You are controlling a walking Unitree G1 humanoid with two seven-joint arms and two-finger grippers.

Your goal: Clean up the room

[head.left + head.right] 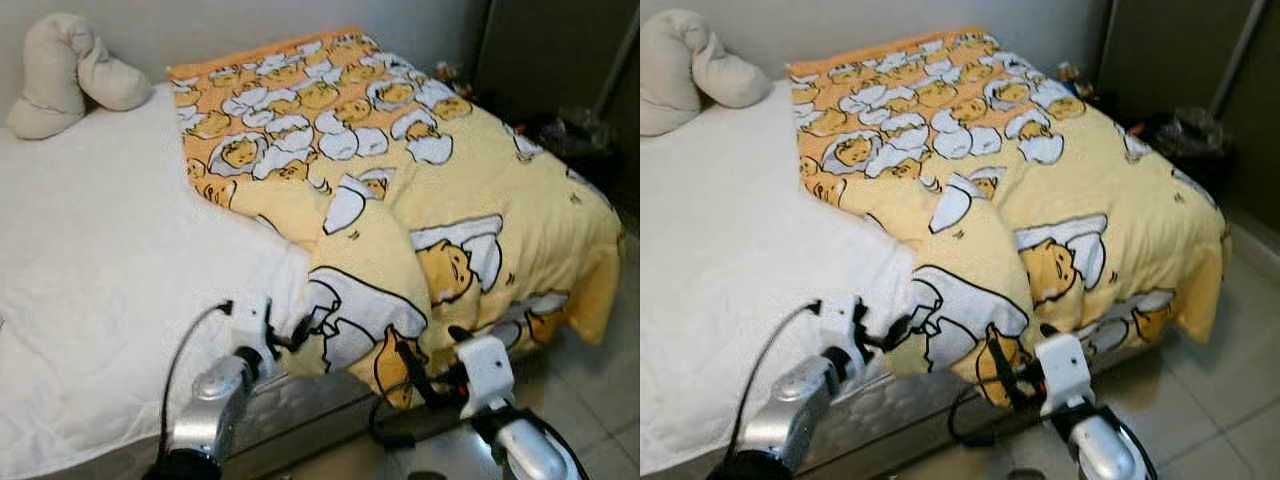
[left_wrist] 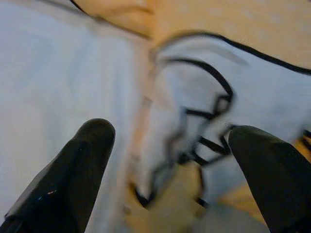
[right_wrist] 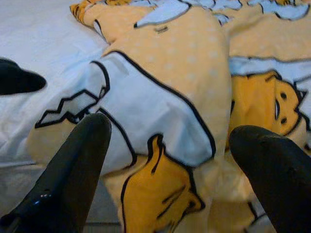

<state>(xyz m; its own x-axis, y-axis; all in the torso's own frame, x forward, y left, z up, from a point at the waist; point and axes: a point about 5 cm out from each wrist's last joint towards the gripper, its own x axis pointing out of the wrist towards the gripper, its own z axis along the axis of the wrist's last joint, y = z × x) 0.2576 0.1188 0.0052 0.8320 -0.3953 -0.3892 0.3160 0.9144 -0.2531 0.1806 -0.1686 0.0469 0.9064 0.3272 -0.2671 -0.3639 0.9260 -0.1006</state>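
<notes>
The left gripper (image 1: 297, 333) sits at the near edge of the bed, its fingers (image 2: 82, 165) spread wide with nothing between them. It points at the folded corner of the blanket (image 1: 420, 190), right where the yellow cloth meets the white sheet (image 1: 100, 270); whether the fingertips touch the cloth cannot be told. In the left wrist view the blanket's black-outlined white patch lies just ahead of the open fingers, blurred.

The right gripper (image 1: 1018, 355) is further right, at the blanket's hanging front edge. Its fingers (image 3: 73, 170) are also wide apart and hold nothing. In the right wrist view the fold with the white eggshell print and a dark yellow patch lies ahead of them, and one of the left gripper's fingertips (image 3: 17, 77) shows at the side, over the sheet.

The blanket, yellow with a cartoon egg pattern, covers the right half of the bed (image 1: 300, 400), bunched into a ridge down its middle and draping over the near and right edges. Its far part, by the wall, is more orange. The left half of the bed is bare white quilted sheet. A beige curved pillow (image 1: 70, 75) rests at the far left corner against the wall. Pale floor tiles (image 1: 600, 390) show at the lower right, and some dark clutter (image 1: 570, 135) lies beyond the bed's right side, too dim to make out.
</notes>
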